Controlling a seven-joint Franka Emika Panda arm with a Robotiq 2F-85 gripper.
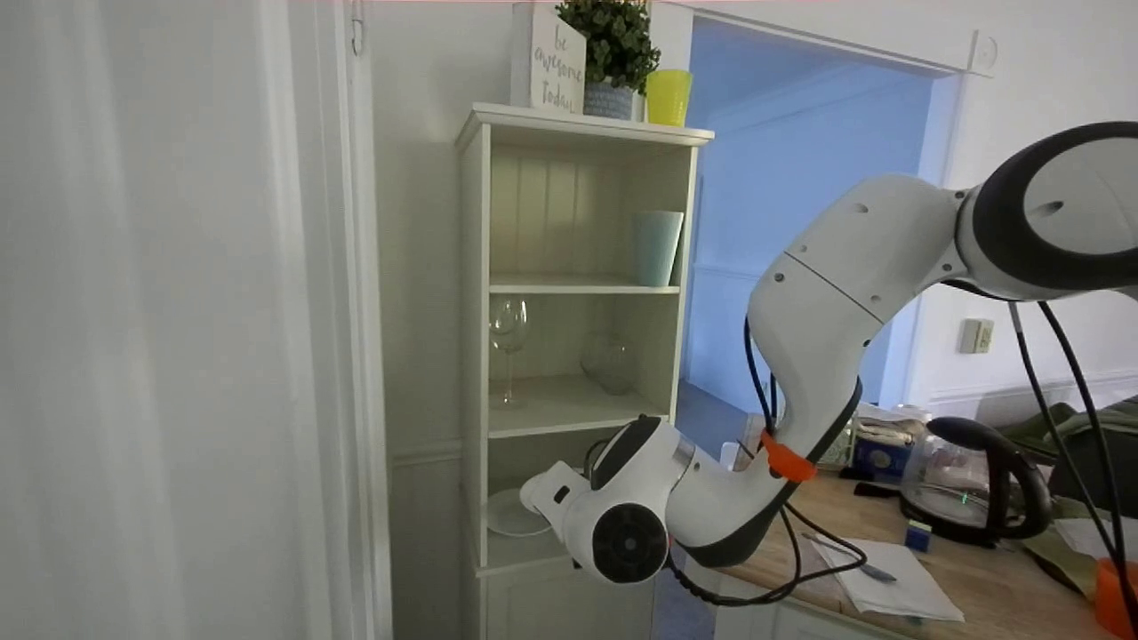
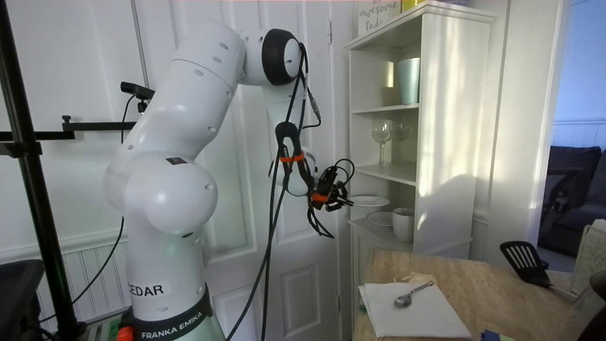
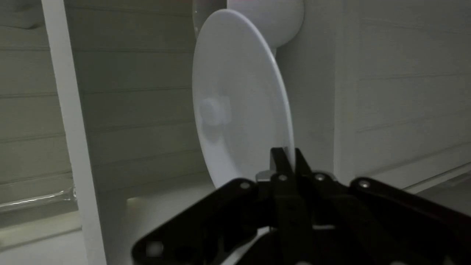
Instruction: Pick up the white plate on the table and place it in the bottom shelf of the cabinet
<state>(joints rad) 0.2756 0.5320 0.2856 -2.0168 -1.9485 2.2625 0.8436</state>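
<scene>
My gripper [image 3: 289, 151] is shut on the near rim of the white plate [image 3: 239, 92]. In an exterior view the plate [image 2: 367, 201] is roughly level, above the bottom shelf [image 2: 378, 232] and apart from its board. It is within the lowest open compartment of the cabinet [image 2: 454, 142], beneath the shelf with the glasses. The arm's wrist covers part of the plate [image 1: 514, 514] and hides the fingers in an exterior view. The table [image 2: 502, 303] stands beside the cabinet.
On the bottom shelf, a white mug [image 2: 403, 225] and a pale round shape like another plate [image 2: 380, 218] lie close to the held plate. Wine glasses [image 1: 508, 329] stand one shelf up. Paper [image 2: 412, 315] with a spoon [image 2: 407, 298] and a kettle [image 1: 956, 484] are on the table.
</scene>
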